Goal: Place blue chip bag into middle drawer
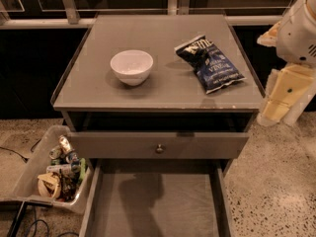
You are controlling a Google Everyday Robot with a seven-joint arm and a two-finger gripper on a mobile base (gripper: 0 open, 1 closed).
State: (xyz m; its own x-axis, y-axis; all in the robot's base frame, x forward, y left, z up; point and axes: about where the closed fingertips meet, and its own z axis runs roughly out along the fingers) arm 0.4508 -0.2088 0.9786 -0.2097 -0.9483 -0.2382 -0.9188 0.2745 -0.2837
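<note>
The blue chip bag lies flat on the right half of the grey cabinet top, with white lettering facing up. The middle drawer is pulled out at the bottom of the view, and its flat grey floor is bare. My gripper shows as cream-coloured parts under the white arm body at the right edge. It is beside the cabinet's right side, to the right of the bag and apart from it.
A white bowl stands left of the bag on the cabinet top. A shut drawer front with a small round knob sits above the open drawer. A pale bin with packets and cans stands on the floor at the left. Cables lie below it.
</note>
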